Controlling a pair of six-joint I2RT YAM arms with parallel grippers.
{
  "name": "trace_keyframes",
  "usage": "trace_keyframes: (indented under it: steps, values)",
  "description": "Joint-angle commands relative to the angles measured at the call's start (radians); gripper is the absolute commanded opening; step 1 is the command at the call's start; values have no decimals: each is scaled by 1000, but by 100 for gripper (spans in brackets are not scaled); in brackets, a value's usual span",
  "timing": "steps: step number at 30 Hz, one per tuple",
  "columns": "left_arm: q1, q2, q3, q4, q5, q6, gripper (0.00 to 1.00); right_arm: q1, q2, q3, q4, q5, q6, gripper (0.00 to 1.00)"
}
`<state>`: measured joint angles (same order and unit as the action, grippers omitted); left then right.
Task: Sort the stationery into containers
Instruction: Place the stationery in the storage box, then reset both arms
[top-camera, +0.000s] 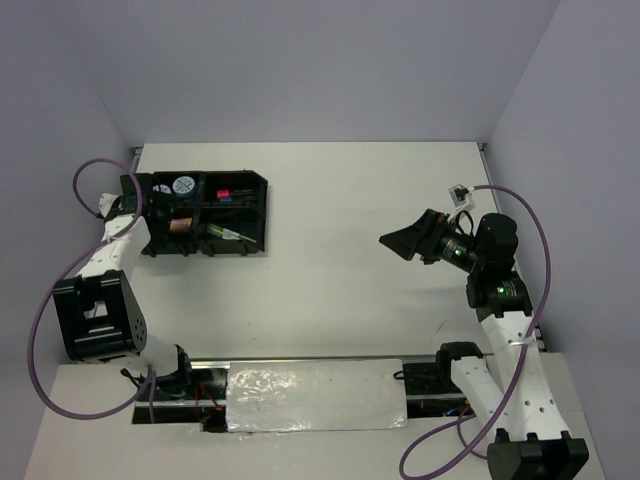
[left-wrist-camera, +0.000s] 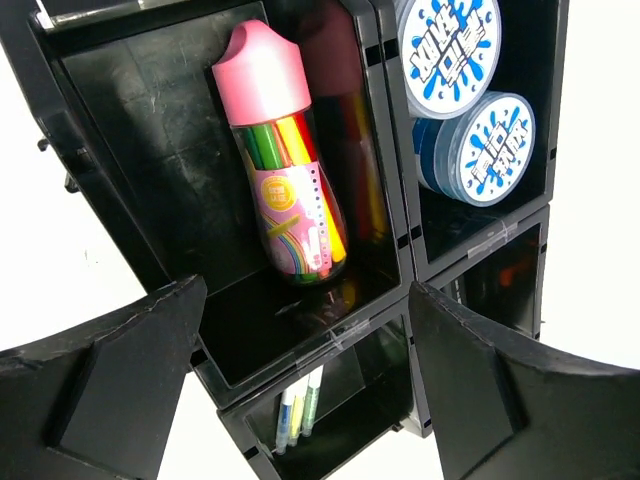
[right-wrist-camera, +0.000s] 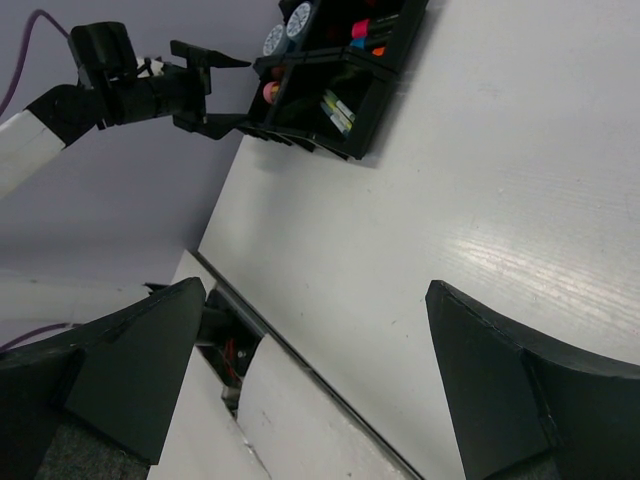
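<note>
The black tray (top-camera: 258, 215) stands at the far left of the table. It holds two blue-white tins (left-wrist-camera: 448, 45), a pink-capped bottle (left-wrist-camera: 285, 170) lying in the large compartment, thin pens (left-wrist-camera: 300, 405) and capped markers (top-camera: 230, 193). My left gripper (left-wrist-camera: 305, 390) is open and empty, just above the tray's edge over the bottle's compartment; in the top view it (top-camera: 158, 207) is at the tray's left end. My right gripper (top-camera: 400, 242) is open and empty, in the air over bare table at the right, far from the tray (right-wrist-camera: 372, 128).
Grey walls close the table on the left, back and right. A white sheet (top-camera: 315, 395) covers the near edge between the arm bases, with a dark slot and wiring (right-wrist-camera: 225, 350) beside it. The left arm's purple cable (top-camera: 95, 175) loops by the tray.
</note>
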<state>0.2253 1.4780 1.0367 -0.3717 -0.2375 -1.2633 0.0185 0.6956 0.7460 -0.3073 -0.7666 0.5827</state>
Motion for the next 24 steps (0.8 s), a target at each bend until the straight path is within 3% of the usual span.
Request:
trace_keyframes:
  steps: [1, 6, 8, 9, 11, 12, 13, 17, 20, 24]
  values:
    - [17, -18, 42, 30, 26, 13, 95, 11, 5, 41, 22, 0, -9, 100]
    - [19, -39, 152, 7, 93, 164, 99, 15, 39, 96, -54, 59, -73, 100]
    - [19, -27, 261, -21, 232, 365, 99, 29, 44, 159, -151, 137, -148, 100]
    - [17, -25, 296, -53, 297, 484, 99, 37, 33, 208, -189, 302, -171, 100]
    - [8, -53, 287, -52, 488, 602, 99, 58, 7, 240, -254, 476, -225, 100]
    - [-9, -71, 286, -123, 492, 711, 99, 61, -17, 278, -274, 592, -239, 100]
    - [-26, -91, 283, -162, 472, 766, 99, 69, -24, 305, -298, 639, -263, 100]
    - [-162, -339, 185, -256, 119, 901, 99, 167, -31, 444, -453, 820, -303, 100]
    - [-218, -544, 94, -271, 93, 892, 99, 192, -47, 547, -544, 883, -345, 100]
    - [-218, -772, 56, -340, 61, 910, 100, 192, -142, 616, -608, 810, -402, 100]
